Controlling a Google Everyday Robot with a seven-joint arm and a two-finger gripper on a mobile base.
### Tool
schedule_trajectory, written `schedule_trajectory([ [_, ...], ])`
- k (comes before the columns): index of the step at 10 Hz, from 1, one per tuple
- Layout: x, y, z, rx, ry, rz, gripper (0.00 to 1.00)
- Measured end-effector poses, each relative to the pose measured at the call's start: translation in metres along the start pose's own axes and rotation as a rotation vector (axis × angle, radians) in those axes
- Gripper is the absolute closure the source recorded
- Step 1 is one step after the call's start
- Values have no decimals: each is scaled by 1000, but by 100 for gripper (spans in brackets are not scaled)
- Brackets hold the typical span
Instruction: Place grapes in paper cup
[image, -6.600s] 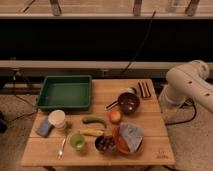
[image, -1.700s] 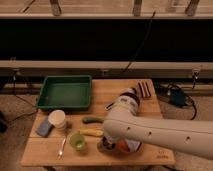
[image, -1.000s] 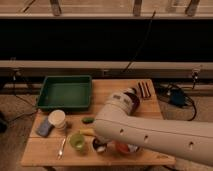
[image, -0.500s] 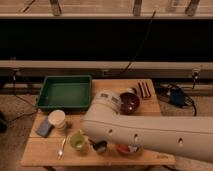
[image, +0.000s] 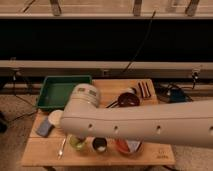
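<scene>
Stretching in from the right, the white arm (image: 150, 125) covers the middle of the desk (image: 45, 152); the jaws are out of sight behind it, so I cannot tell whether they stand apart or together. Paper cup (image: 54, 117) shows at the left, upright, just in front of the green tray (image: 60, 92), arm overlapping its right side. Grapes cannot be made out, likely hidden by the arm

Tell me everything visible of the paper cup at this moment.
The paper cup is short, off-white and plain-walled. It seems to stand upright on the wooden table near its left edge, just in front of the green tray and beside a blue-grey pad. The white arm overlaps its right side, and its contents cannot be seen. The gripper is out of view.
</scene>
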Motion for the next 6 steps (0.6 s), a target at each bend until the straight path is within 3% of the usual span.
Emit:
schedule_trajectory([
  [6,-3,-4,0,-1,-9,-12,93],
])
